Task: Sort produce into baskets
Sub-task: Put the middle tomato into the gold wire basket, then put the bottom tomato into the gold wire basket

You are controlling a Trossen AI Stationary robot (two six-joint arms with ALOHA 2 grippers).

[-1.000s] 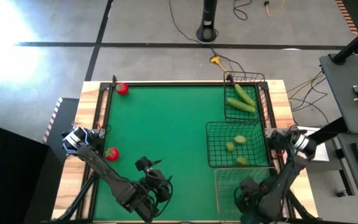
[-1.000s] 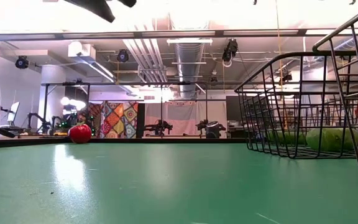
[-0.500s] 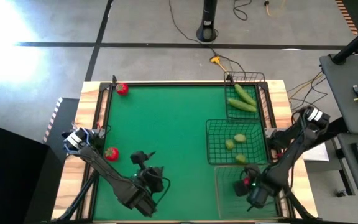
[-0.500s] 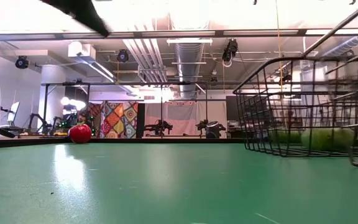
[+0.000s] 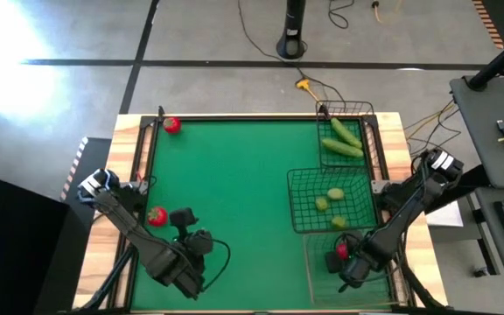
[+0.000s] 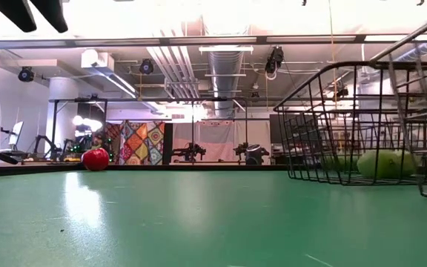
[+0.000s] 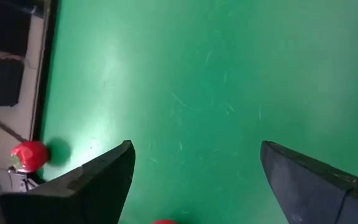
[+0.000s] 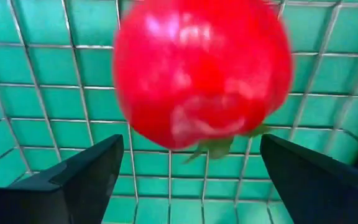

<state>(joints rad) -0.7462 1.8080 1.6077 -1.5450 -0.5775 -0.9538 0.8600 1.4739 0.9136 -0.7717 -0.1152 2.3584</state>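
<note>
The right hand point(image 5: 344, 262) hangs over the pale wire basket point(image 5: 315, 278), the one at the near corner of the green table point(image 5: 226, 184) on the right arm's side. Its two fingers point(image 8: 73, 180) stand wide apart, and a red fruit point(image 8: 202, 71) with a green top sits loose between them, above the mesh floor; neither finger touches it. From above, the same fruit point(image 5: 341, 251) shows as a red spot inside that basket, close to the wall it shares with the square dark basket point(image 5: 297, 203).

That square dark basket sits just beyond the pale one and carries three small yellow-green fruits point(image 5: 335, 194). Past it again, against the table's far edge, the narrow dark basket point(image 5: 355, 110) holds two long green cucumbers point(image 5: 339, 147), lying side by side.

Across the table from the pale basket, the left hand point(image 5: 180, 219) hovers above bare green cloth near the front edge, its fingers point(image 7: 79, 186) spread well apart with nothing between them. A second red fruit point(image 5: 156, 215) lies on the table just beside that hand, towards the wooden rim. The third red fruit point(image 5: 172, 125) rests in the far corner on the left arm's side, well apart from every basket.
</note>
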